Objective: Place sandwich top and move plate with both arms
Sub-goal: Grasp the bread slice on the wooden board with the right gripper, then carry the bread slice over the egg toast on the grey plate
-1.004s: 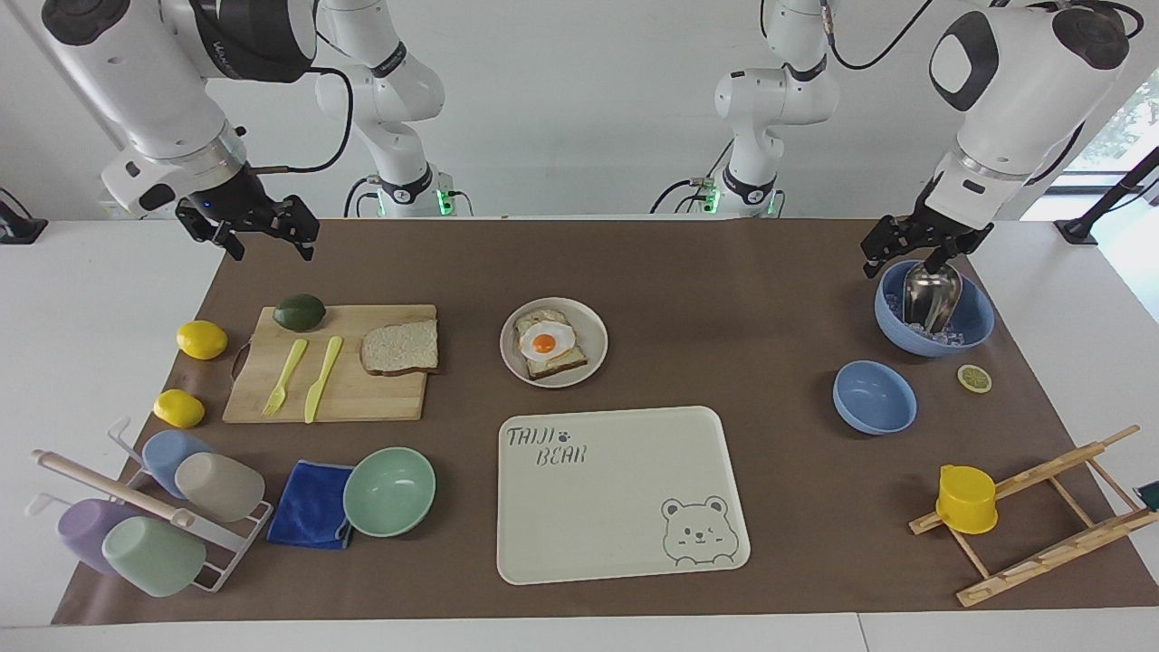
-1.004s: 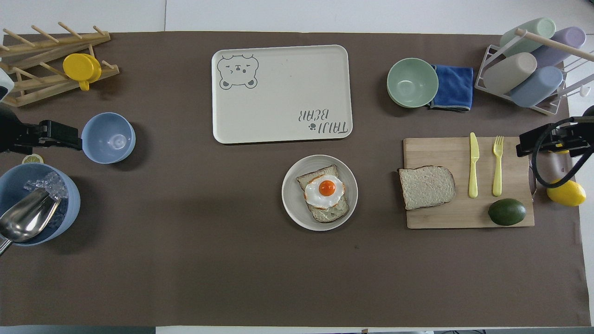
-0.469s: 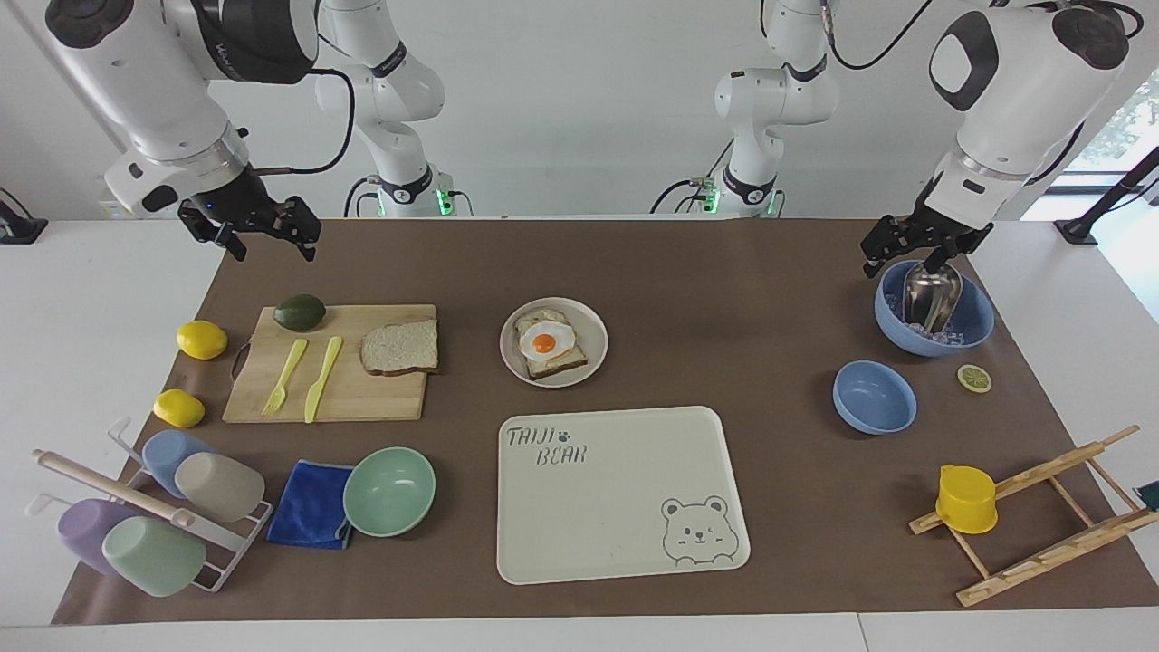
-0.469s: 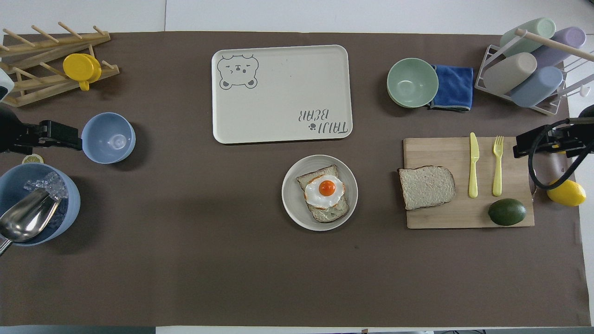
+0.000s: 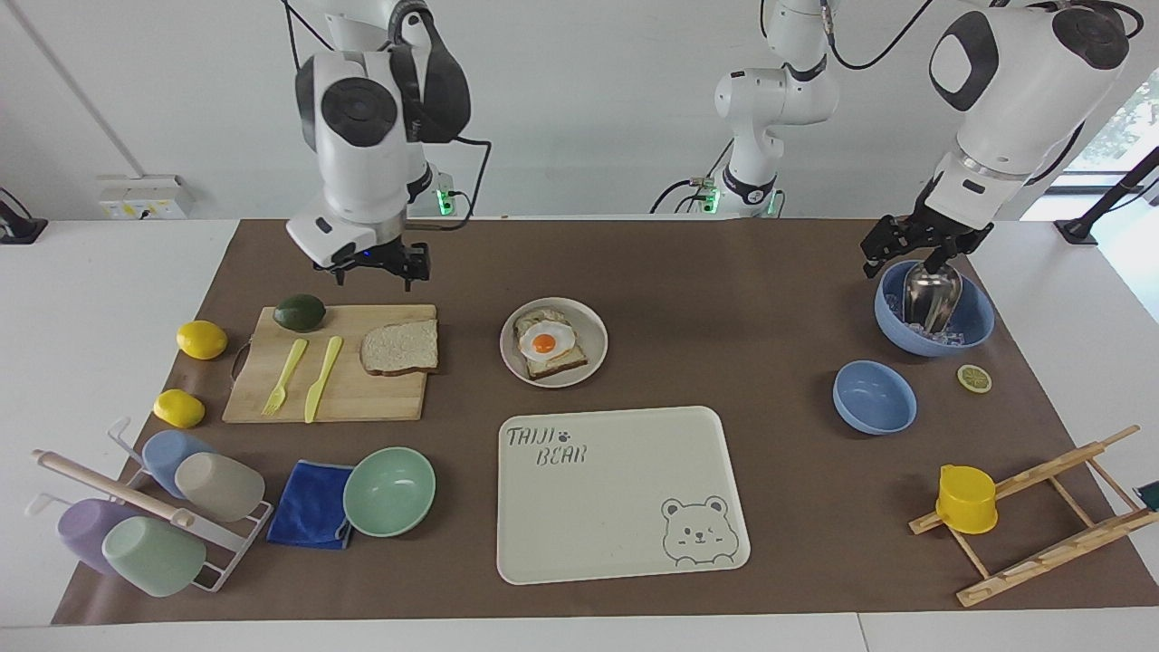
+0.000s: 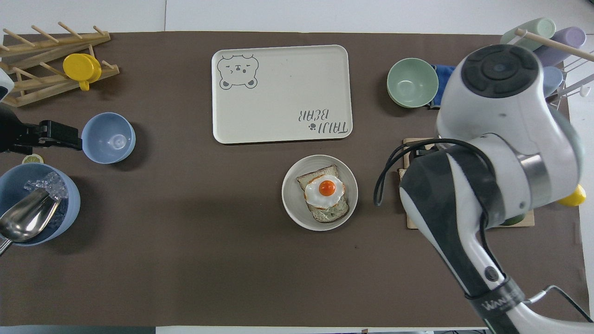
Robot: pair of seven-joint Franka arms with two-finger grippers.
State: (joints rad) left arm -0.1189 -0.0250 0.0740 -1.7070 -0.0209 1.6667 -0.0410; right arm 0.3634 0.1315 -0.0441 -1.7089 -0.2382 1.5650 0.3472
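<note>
Facing view: right gripper (image 5: 373, 265) hangs over cutting board (image 5: 362, 398).

Bright, even light, soft faint shadows, both views sharp throughout.

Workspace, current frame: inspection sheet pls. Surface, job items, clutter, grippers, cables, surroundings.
Surface: brown mat on a white table.
Job's things: sandwich top on the cutting board; plate holds the egg toast, nearer the robots than the bear tray.
Clutter: avocado, two lemons, green bowl, blue cloth, cup rack, ice bowl, small blue bowl, wooden rack.
Grippers: right gripper open, over the board's bread end, holding nothing; left gripper open, waiting by the small blue bowl.
Cables: black cable loops off the right arm.
Surroundings: white wall, window.
</note>
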